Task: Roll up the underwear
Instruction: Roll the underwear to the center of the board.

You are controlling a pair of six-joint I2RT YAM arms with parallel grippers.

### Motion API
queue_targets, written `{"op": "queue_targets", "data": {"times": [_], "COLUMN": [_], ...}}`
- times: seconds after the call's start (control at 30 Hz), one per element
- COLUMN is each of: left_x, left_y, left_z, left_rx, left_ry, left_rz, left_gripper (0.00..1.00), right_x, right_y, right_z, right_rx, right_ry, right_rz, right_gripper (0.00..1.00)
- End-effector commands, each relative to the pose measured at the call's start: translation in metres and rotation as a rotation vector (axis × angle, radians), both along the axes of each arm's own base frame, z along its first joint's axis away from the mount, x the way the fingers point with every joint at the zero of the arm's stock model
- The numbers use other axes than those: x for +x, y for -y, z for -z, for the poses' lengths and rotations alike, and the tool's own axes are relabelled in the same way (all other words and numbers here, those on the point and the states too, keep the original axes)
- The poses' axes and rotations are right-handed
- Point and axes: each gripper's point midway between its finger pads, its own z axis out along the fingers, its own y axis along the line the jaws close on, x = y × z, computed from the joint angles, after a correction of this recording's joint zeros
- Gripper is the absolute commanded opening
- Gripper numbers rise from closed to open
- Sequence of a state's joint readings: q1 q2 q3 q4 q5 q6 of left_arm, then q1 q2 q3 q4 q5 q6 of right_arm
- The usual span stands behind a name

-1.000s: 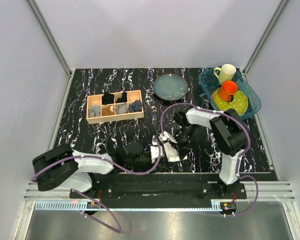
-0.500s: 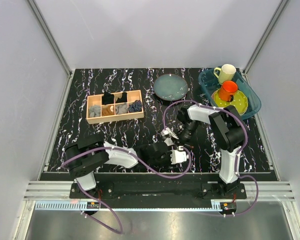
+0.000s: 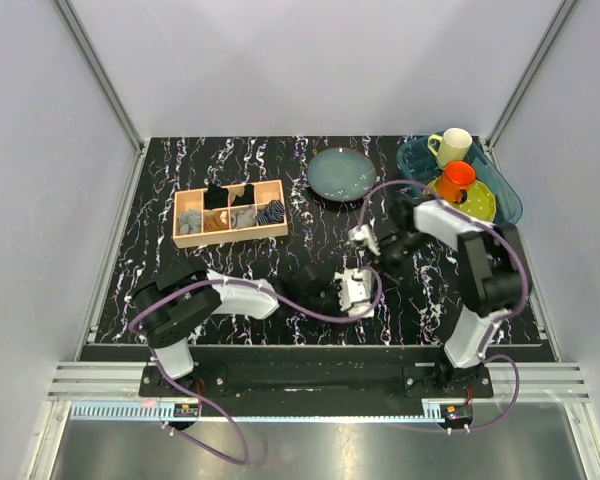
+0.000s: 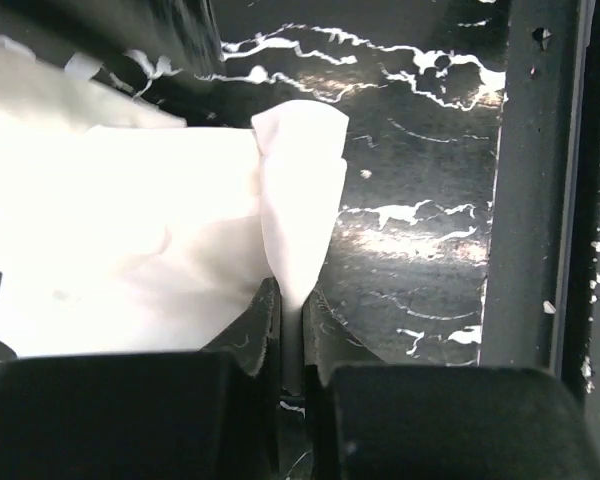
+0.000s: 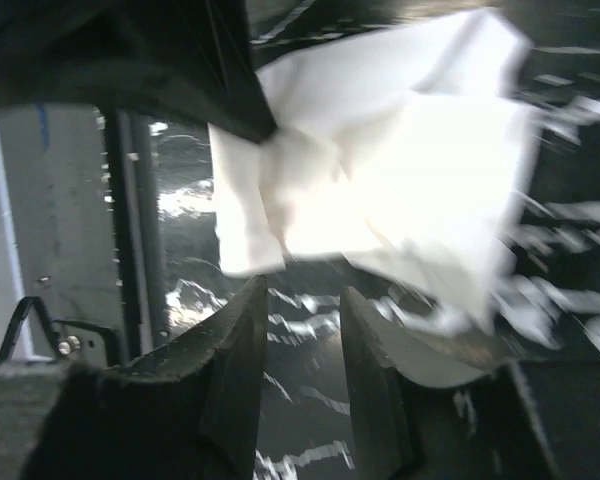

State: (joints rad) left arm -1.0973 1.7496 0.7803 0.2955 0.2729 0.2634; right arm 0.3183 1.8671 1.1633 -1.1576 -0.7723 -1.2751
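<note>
Spread pale on the bench (image 3: 180,180), near front middle: the underwear (image 3: 358,290), partly folded over. Pinched at one raised fold by the left hand (image 4: 290,300), probably to anchor that edge for rolling. Just beyond, the right hand (image 5: 300,290), spread and empty, seemingly poised to regrip.

divided box (image 3: 228,238) back-left | plate (image 3: 342,173) back-centre, right of box | basin (image 3: 508,203) back-right | underwear (image 3: 358,289) front-centre on table (image 3: 270,265)
</note>
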Motion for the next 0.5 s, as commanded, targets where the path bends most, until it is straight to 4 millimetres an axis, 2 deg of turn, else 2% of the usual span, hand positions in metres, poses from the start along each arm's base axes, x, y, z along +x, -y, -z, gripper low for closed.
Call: {"op": "queue_targets", "data": {"times": [0.0,0.13,0.17,0.2,0.27,0.33,0.37,0.4,0.47], "left_x": [-0.010,-0.002,0.002,0.006,0.010,0.017,0.018,0.020,0.024], "left_y": [-0.012,-0.015,-0.016,-0.016,-0.019,-0.016,-0.018,-0.017,-0.018], "left_z": [0.005,0.008,0.011,0.014,0.025,0.026,0.031,0.031,0.034], "left_rx": [-0.018,-0.036,-0.032,-0.028,-0.013,-0.016,-0.002,-0.003,0.003], "left_ry": [-0.339,-0.592,-0.718,-0.773,-0.915,-0.965,-0.997,-1.004,-1.029], "left_rz": [0.006,-0.011,-0.043,-0.064,-0.113,-0.133,-0.150,-0.153,-0.178], "left_gripper": [0.00,0.00,0.00,0.00,0.03,0.04,0.05,0.06,0.06], "right_x": [0.039,0.019,0.006,0.004,-0.015,-0.007,-0.020,-0.009,-0.006], "right_y": [0.015,0.018,0.017,0.015,0.006,0.000,-0.009,-0.016,-0.020], "right_z": [-0.048,-0.063,-0.062,-0.062,-0.052,-0.041,-0.032,-0.031,-0.019], "right_rx": [0.131,0.214,0.239,0.269,0.273,0.232,0.229,0.233,0.190], "right_ry": [0.255,0.425,0.459,0.528,0.588,0.706,0.723,0.800,0.833], "right_rz": [0.143,0.041,0.011,-0.045,-0.135,-0.196,-0.257,-0.277,-0.323], "right_gripper": [0.46,0.51,0.55,0.58,0.63,0.65,0.67,0.68,0.68]}}
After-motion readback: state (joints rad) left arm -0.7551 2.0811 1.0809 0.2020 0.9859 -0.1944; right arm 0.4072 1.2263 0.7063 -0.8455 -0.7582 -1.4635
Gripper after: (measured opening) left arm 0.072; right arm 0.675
